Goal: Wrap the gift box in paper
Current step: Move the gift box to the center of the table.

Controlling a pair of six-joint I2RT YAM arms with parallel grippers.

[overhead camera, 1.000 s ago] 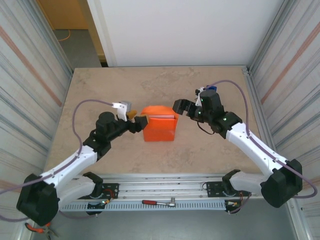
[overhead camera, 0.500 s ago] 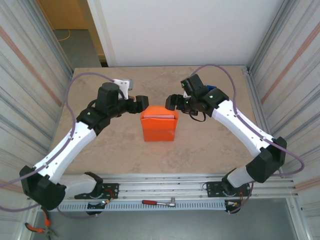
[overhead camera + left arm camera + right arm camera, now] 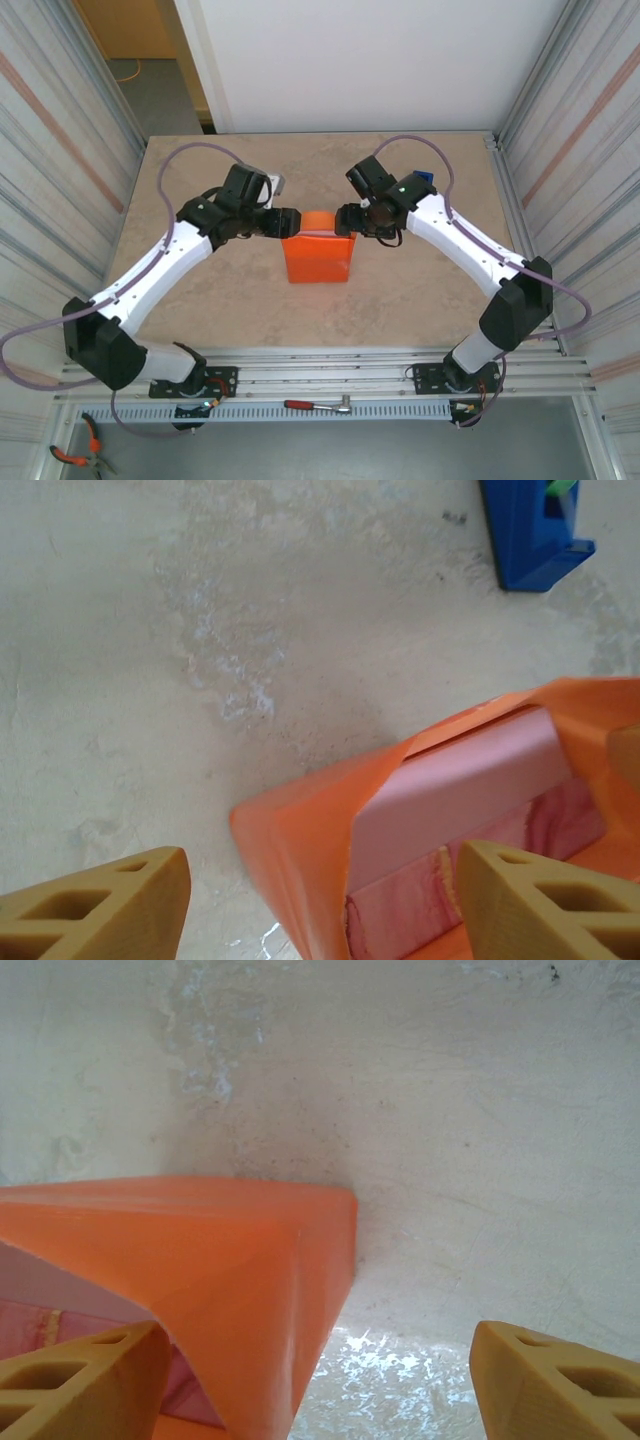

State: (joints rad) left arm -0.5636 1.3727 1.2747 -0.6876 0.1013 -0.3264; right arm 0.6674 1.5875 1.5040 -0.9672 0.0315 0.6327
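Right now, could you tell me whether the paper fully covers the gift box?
No, a pink end of the gift box shows bare where the paper gapes open.

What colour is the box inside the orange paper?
The gift box is pink-and-white marbled, clearest in the left wrist view.

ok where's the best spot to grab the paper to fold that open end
Probably the loose side flap of the paper at the far left corner, pinched from the left: it stands away from the box, with both faces free.
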